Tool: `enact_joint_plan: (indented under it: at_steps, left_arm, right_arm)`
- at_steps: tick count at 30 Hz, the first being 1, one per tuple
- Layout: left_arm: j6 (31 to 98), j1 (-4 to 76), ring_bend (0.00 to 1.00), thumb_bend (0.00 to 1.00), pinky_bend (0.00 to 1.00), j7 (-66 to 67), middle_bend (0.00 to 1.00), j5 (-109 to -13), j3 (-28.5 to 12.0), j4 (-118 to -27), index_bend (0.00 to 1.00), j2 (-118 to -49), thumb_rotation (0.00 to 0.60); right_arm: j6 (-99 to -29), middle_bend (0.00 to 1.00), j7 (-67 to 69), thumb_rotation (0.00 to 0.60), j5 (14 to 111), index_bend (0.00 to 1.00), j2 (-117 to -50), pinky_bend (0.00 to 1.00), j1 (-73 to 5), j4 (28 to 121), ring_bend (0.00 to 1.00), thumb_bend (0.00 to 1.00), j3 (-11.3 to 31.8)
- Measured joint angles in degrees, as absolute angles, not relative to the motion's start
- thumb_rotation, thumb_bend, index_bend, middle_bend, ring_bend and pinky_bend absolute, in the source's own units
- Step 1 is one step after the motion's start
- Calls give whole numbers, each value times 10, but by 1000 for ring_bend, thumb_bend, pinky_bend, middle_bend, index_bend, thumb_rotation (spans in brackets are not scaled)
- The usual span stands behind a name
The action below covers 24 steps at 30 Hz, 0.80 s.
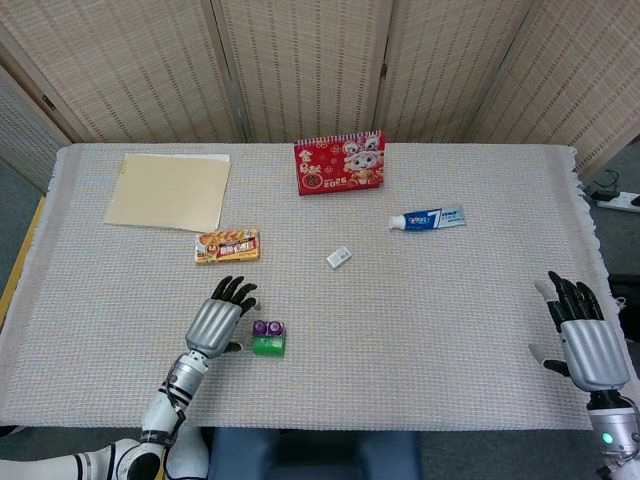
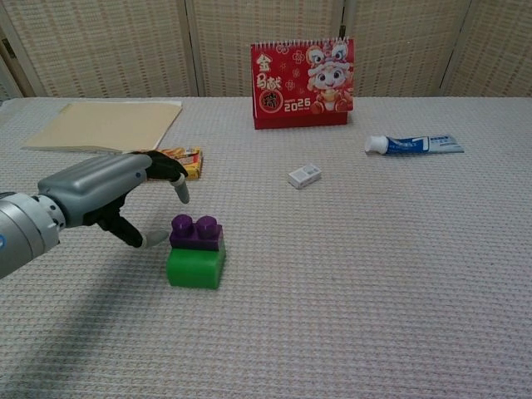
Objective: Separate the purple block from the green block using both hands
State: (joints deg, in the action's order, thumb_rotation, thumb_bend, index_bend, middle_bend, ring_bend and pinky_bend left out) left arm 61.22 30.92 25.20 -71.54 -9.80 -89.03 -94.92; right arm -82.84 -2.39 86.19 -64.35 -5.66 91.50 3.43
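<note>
The purple block (image 1: 267,328) (image 2: 197,233) sits stacked on the green block (image 1: 268,346) (image 2: 195,267) near the table's front, left of centre. My left hand (image 1: 217,320) (image 2: 116,193) hovers just left of the stack, fingers spread and holding nothing; its thumb tip is close to the purple block, contact unclear. My right hand (image 1: 583,335) is far off at the table's right edge, fingers apart and empty; the chest view does not show it.
A snack box (image 1: 227,245) (image 2: 160,164) lies behind my left hand. Further back are a beige folder (image 1: 169,190), a red calendar (image 1: 340,163), a small white box (image 1: 339,257) and a toothpaste tube (image 1: 427,218).
</note>
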Motion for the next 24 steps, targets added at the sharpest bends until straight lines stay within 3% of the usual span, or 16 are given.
enact_joint_plan:
  at_steps: [24]
  left_arm:
    - [587,337,33,387,52,237,149,-664,-86,-904,315,-955,600]
  right_arm:
    - [-826,0,-31,600,855,0,-651,0,-59,911,0,276,37]
